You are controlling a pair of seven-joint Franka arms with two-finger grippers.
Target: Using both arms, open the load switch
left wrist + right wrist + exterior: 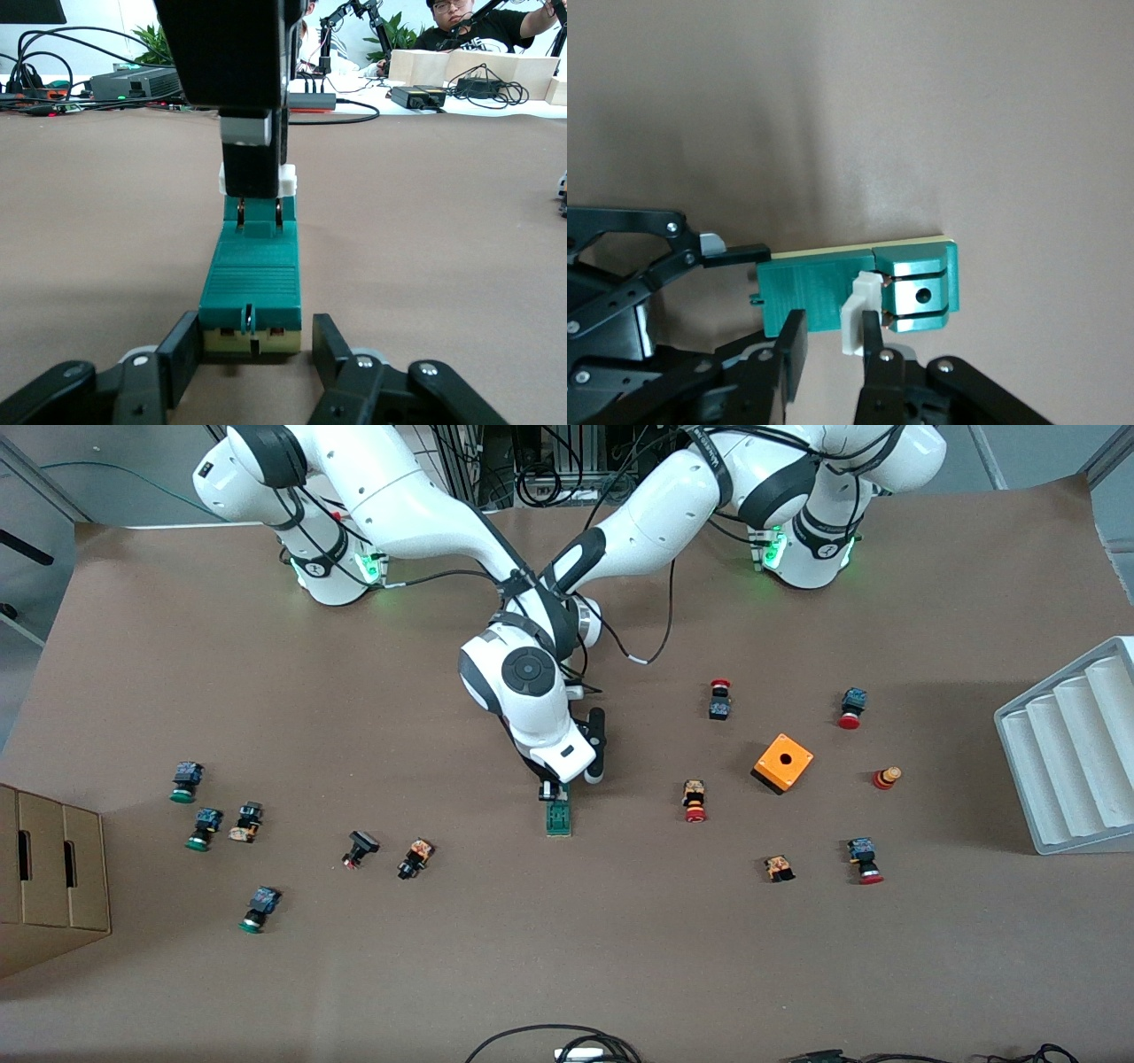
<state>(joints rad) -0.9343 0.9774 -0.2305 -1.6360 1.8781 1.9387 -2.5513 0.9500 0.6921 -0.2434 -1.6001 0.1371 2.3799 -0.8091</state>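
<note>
The green load switch [558, 819] lies flat in the middle of the table. Only its end nearer the front camera shows from above; the rest is under the right arm's hand. My right gripper [554, 788] comes down from above, part open at the switch's white piece [858, 323], with one finger [252, 159] across that piece. My left gripper [254, 341] lies low along the table, mostly hidden in the front view. Its fingers [182, 350] clamp the sides of the switch [252, 279] at the end farther from the front camera. The left finger [735, 257] also shows against the switch [811, 288].
An orange box with a hole [783, 763] and red-capped buttons [694, 801] lie toward the left arm's end. Green-capped buttons [186, 781] and a cardboard box [49, 877] are toward the right arm's end. A ridged grey tray [1067, 753] sits at the table edge.
</note>
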